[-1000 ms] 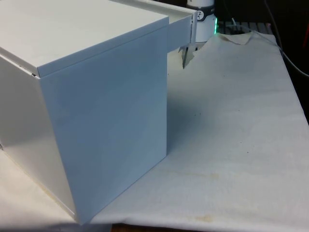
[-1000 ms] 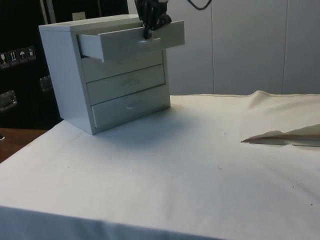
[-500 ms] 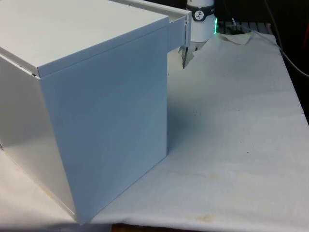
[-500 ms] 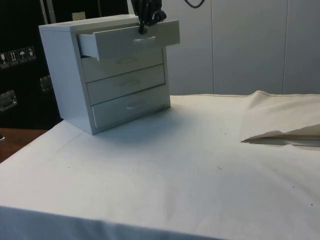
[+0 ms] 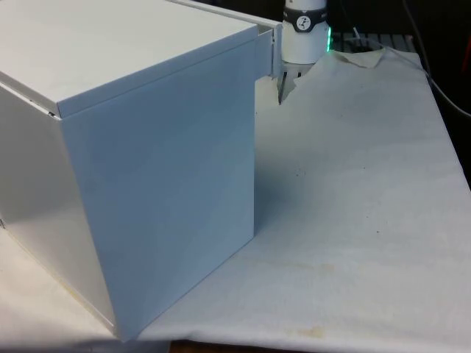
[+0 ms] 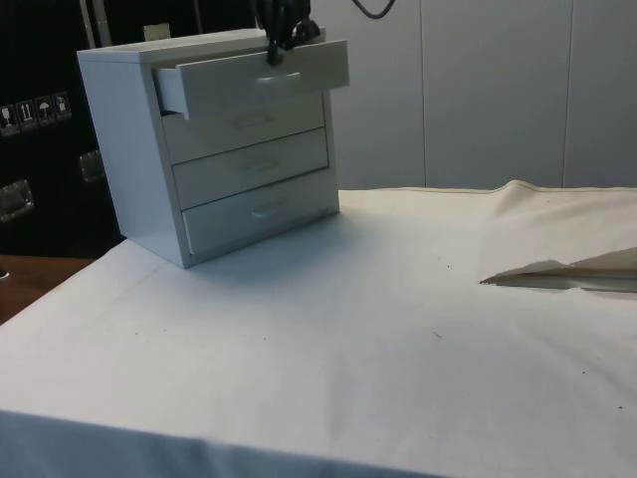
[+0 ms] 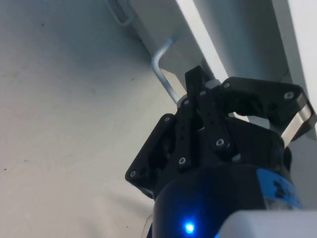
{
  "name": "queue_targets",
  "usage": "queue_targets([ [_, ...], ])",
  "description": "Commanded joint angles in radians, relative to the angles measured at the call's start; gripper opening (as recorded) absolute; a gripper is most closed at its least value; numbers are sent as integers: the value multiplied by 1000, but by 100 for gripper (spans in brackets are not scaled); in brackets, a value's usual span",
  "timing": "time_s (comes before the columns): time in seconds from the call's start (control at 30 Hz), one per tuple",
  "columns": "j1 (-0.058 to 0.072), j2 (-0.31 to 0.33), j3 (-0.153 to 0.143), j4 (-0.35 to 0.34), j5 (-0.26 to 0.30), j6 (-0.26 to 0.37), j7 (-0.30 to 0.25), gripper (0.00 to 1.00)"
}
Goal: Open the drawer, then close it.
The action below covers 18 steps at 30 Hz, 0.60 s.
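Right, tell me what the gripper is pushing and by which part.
The gripper pushes the top drawer of the chest by its front, above the metal handle.

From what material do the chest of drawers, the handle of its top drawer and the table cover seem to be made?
Chest of drawers: probably painted or laminated board; flat white panels with a smooth, matte finish and sharp edges.
Top drawer handle: apparently metal; a thin bent rod, pale grey with a slight sheen.
Table cover: woven fabric, off-white and matte; it wrinkles and folds at one edge.
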Motion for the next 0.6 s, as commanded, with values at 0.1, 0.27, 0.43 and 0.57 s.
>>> queue_targets([
  [0.1,-3,39,2,26,-40,15,35,0],
  [0.27,-3,64,2,48,-43,15,39,0],
  [0.43,-4,86,-2,73,-42,13,34,0],
  [0.57,-3,98,-5,87,-41,12,32,0],
])
